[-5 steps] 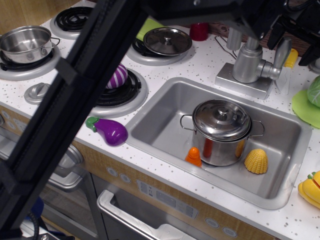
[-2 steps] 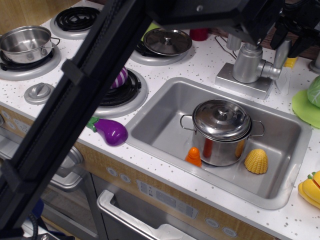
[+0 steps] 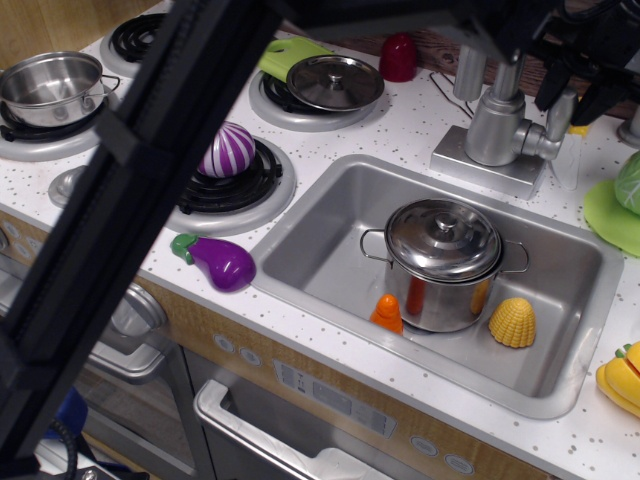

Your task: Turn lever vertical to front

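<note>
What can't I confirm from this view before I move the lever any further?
- Gripper: cut by the top edge, dark and cluttered; jaw state unreadable.
- Lever: all of it shows, its tip between the gripper's fingers, but contact is unclear.
- Tap: spout top hidden behind the arm.
- Left counter: blocked by the arm.

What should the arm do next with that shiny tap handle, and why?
Probably close on the lever and start swinging it toward the front. The gripper sits right at the handle, which stands upright beside the tap body, so it has not been turned. Whether the jaws already grip is unclear.
</note>
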`<move>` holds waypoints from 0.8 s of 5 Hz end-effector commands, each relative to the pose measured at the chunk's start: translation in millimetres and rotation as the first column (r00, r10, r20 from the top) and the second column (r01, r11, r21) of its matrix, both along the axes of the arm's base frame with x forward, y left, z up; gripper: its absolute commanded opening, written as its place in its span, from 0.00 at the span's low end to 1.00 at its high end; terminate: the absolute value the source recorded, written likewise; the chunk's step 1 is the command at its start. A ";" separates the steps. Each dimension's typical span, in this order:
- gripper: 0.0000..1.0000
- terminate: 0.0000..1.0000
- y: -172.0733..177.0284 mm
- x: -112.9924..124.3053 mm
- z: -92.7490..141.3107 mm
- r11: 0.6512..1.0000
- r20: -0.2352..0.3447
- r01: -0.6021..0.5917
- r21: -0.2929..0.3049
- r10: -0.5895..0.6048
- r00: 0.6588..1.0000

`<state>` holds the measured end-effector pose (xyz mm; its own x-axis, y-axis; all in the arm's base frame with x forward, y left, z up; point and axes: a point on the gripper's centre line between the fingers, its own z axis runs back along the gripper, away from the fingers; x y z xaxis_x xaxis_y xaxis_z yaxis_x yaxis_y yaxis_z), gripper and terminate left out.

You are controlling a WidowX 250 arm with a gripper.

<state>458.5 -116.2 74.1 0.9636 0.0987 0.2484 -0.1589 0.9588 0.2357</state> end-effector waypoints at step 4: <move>0.00 0.00 -6.5 -19.5 -18.4 0.978 0.016 0.006 -0.206 -0.003 1.000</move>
